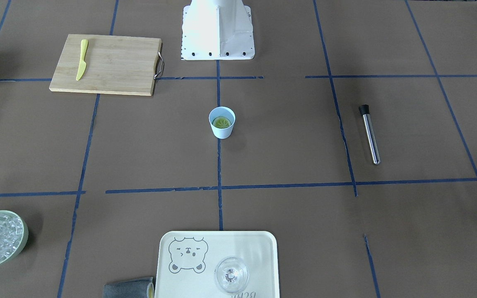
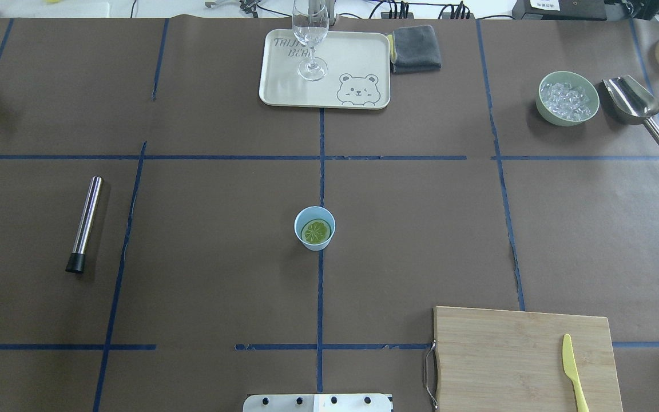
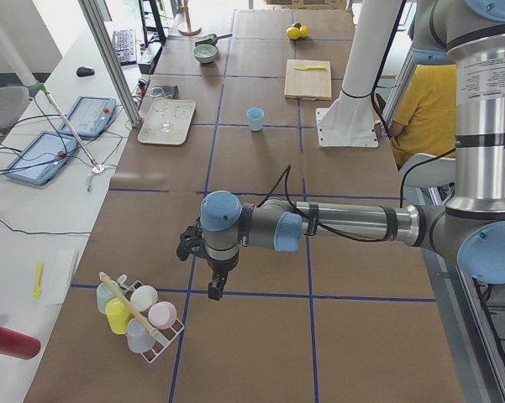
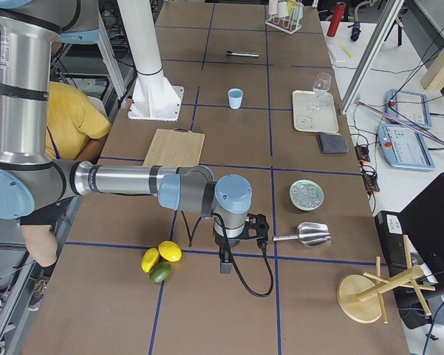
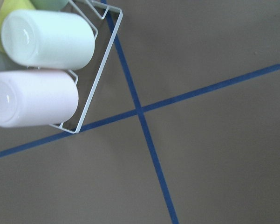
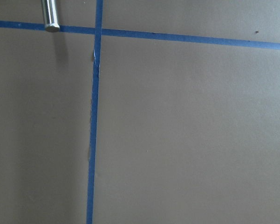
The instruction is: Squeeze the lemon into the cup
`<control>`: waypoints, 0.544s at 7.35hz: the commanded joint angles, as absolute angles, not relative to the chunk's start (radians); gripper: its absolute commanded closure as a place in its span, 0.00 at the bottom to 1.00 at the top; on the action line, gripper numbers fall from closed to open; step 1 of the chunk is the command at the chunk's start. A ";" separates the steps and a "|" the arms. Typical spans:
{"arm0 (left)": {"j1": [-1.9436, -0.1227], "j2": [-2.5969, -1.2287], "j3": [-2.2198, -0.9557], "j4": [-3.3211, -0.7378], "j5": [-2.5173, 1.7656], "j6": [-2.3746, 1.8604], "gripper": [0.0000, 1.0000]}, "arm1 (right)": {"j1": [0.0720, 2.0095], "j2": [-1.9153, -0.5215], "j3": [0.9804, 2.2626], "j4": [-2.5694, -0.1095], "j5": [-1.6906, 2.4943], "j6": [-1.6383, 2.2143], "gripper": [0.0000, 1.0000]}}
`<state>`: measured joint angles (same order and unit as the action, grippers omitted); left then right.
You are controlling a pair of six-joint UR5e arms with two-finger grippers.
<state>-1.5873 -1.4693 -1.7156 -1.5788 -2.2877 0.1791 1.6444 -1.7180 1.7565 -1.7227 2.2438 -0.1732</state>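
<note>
The light-blue cup [image 1: 221, 132] stands upright at the table's centre, on a blue tape line. The lemon [image 1: 222, 122] slice lies flat inside it, cut face up, and looks yellow-green; the overhead view shows the lemon [image 2: 315, 231] within the cup [image 2: 316, 246] too. Both arms are far from the cup, at opposite ends of the table. My left gripper [image 3: 213, 290] hangs over the table beside a rack of cups, and my right gripper [image 4: 223, 265] hangs near a metal scoop. Each shows only in a side view, so I cannot tell if it is open or shut.
A cutting board [image 2: 512, 355] carries a yellow toy knife [image 2: 573, 372]. A tray [image 2: 284, 86] holds a clear glass [image 2: 310, 40] beside a grey cloth [image 2: 415, 48]. Also present: ice bowl [image 2: 567, 104], scoop [image 2: 635, 106], steel rod [image 2: 84, 223], cup rack [image 3: 139, 315], whole citrus [image 4: 161, 259].
</note>
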 commanded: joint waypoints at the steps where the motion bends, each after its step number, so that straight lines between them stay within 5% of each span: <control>1: -1.609 -1.479 -1.721 -1.532 -2.287 0.244 0.00 | 1.644 -1.718 1.763 -1.723 2.244 -0.172 0.00; 4: -1.608 -1.494 -1.733 -1.543 -2.286 0.239 0.00 | 1.644 -1.718 1.764 -1.723 2.244 -0.173 0.00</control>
